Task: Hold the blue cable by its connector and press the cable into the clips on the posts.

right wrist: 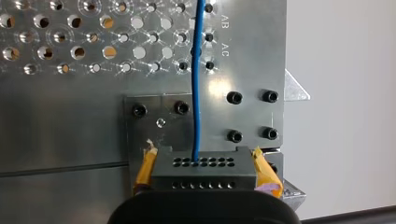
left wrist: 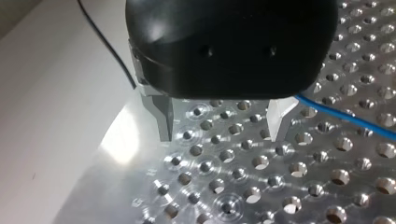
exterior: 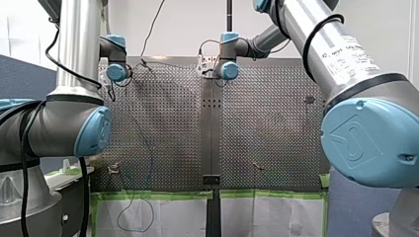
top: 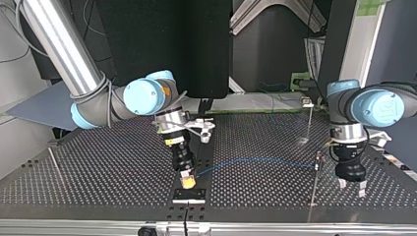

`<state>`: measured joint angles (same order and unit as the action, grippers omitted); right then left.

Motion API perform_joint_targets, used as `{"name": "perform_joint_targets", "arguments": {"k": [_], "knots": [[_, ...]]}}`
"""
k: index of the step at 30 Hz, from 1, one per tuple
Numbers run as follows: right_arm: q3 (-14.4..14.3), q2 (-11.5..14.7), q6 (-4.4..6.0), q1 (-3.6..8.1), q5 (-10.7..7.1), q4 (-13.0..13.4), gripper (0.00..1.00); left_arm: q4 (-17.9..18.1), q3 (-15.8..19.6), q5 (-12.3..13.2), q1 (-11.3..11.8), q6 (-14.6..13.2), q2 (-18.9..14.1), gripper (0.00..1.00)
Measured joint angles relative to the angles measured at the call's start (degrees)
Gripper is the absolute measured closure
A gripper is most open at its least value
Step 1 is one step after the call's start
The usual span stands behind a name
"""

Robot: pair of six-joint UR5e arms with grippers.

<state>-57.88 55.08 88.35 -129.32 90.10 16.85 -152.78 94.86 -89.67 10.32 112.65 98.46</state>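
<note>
Currently right fingers (right wrist: pixel 146 167) pinch connector (right wrist: pixel 203 171); left fingers (left wrist: pixel 164 117) spread, empty, cable (left wrist: pixel 345 115) just beside one. Risk: slack cable could snag that finger, or connector twists in grip.

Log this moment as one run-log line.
right gripper: shut on connector | left gripper: open, empty, beside blue cable | cable reaches post, clipping unclear

Mid-table crossed by blue cable (top: pixel 255 159); thin post (top: pixel 313 189) just beside left gripper (top: pixel 352 187).
</note>
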Motion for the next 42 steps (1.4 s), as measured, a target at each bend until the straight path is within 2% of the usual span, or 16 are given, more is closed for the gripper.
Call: {"name": "perform_joint_targets", "arguments": {"k": [7,15,20,26,35,42], "knots": [[0.00,0.02,0.00,0.22,0.00,-0.18,1.00,-3.94,0.84,-3.12,-0.26,0.55,-3.27,0.00],[0.00,0.07,-0.02,0.13,0.00,-0.52,1.00,-8.11,3.62,-3.28,-0.63,-2.74,-6.37,0.00],[0.00,0.09,-0.04,0.07,0.00,-0.80,1.00,-11.09,6.54,-1.48,-0.67,-4.72,-8.86,0.00],[0.00,0.13,-0.04,-0.03,0.00,-0.92,1.00,-14.49,9.09,1.04,-1.13,-5.04,-12.15,0.00],[0.00,0.16,-0.05,-0.09,0.00,-1.04,1.00,-18.74,9.43,5.12,-2.10,-6.24,-14.05,0.00],[0.00,0.17,-0.02,-0.10,0.00,-1.19,1.00,-19.19,9.45,6.44,-2.34,-6.20,-15.00,0.00]]}}
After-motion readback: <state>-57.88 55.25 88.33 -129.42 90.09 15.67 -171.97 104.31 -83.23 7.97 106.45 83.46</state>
